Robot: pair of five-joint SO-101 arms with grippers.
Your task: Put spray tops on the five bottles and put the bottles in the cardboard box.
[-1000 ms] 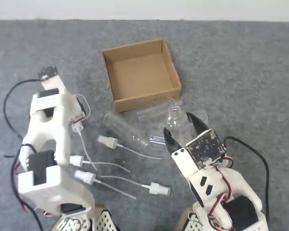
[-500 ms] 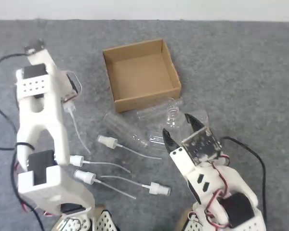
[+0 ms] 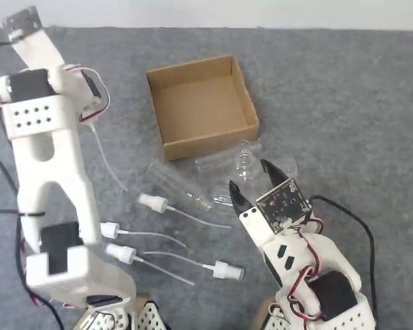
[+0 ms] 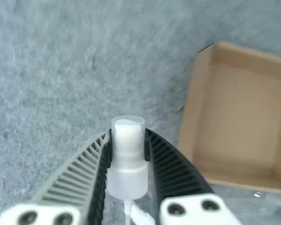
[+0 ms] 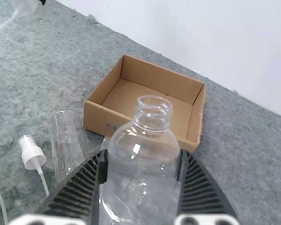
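The left gripper (image 4: 126, 137) is clamping both jaws tight on a white spray top (image 4: 127, 159), raised at the upper left of the high view with its thin tube (image 3: 104, 159) dangling. The right gripper (image 3: 249, 177) is gripping a clear bottle (image 5: 141, 154) at lower centre, just below the cardboard box (image 3: 213, 139). Four more spray tops (image 3: 153, 202) are lying on the grey carpet (image 3: 344, 103), lower left

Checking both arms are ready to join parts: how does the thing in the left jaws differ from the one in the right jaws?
The spray top in the left jaws is white and opaque; the bottle in the right jaws is clear. The spray top is narrow, its jaws nearly closed; the bottle holds its jaws a little wider. Both are gripped, not yet joined.
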